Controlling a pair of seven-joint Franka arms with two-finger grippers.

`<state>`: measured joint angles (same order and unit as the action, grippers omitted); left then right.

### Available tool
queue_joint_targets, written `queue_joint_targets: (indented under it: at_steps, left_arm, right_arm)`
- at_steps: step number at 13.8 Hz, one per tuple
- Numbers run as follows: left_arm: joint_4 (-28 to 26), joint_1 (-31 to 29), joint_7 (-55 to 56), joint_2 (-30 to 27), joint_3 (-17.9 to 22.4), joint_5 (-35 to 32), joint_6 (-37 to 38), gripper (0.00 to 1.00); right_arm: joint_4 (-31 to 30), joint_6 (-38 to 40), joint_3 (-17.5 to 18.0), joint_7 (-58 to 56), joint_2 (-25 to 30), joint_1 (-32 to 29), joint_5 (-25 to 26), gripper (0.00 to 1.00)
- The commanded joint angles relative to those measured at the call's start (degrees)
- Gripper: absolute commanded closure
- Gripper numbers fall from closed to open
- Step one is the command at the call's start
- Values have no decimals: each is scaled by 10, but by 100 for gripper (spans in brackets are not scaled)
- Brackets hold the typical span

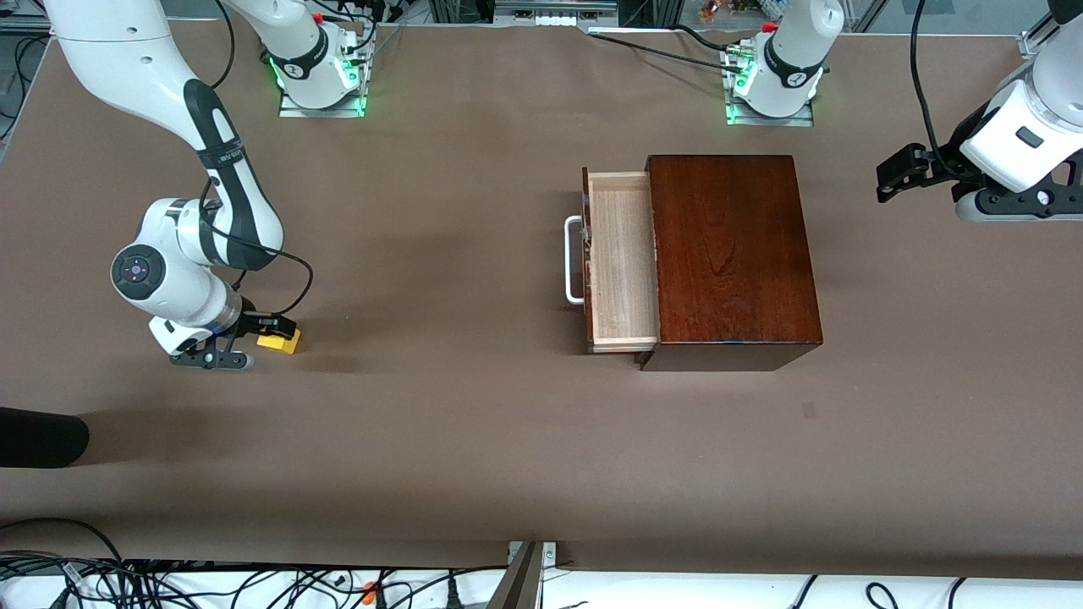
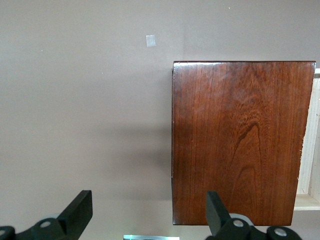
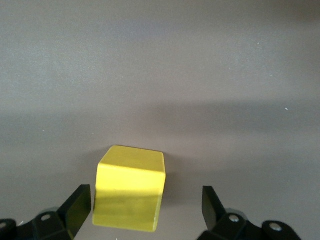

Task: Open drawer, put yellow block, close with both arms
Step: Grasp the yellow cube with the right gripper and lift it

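Observation:
The yellow block (image 1: 282, 342) rests on the table near the right arm's end. My right gripper (image 1: 269, 330) is low over it and open. In the right wrist view the yellow block (image 3: 131, 192) sits between the fingers (image 3: 77, 207), close to one and apart from the other. The drawer (image 1: 622, 258) is pulled out of the mahogany box (image 1: 732, 254); its pale tray is empty and its white handle (image 1: 574, 260) faces the right arm's end. My left gripper (image 1: 895, 176) is open and empty, raised over the table beside the box (image 2: 235, 140).
A black rounded object (image 1: 38, 438) lies at the table's edge near the front camera, at the right arm's end. A small patch (image 1: 810, 410) marks the table nearer the camera than the box. Cables hang along the front edge.

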<state>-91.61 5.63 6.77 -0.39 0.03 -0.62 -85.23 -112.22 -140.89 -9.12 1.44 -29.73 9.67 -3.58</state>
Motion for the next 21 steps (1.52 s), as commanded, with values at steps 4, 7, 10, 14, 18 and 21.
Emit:
queue_joint_targets:
  at_steps: [4, 7, 10, 14, 18, 21]
  left_arm:
    - [-8, 3, -9, -12, 2, 4, 5, 0]
    - [-8, 3, -13, -12, 3, 4, 5, 0]
    - [-8, 3, -15, -12, 5, 4, 5, 0]
    - [-8, 3, -16, -12, 6, 4, 5, 0]
    - [-8, 3, -17, -12, 6, 4, 6, 0]
    - [-8, 3, -17, -12, 6, 4, 6, 0]
  right_arm:
    - [9, -20, 5, 2, -20, -3, -8, 26]
    - [23, -14, 5, -4, -19, -3, -8, 71]
    - [30, -9, 9, -13, -9, 12, -5, 73]
    - [74, 74, 56, -20, 33, 45, 3, 73]
    - [205, 242, 121, -19, 42, 103, 2, 73]
    - [292, 314, 137, -16, 42, 186, 3, 73]
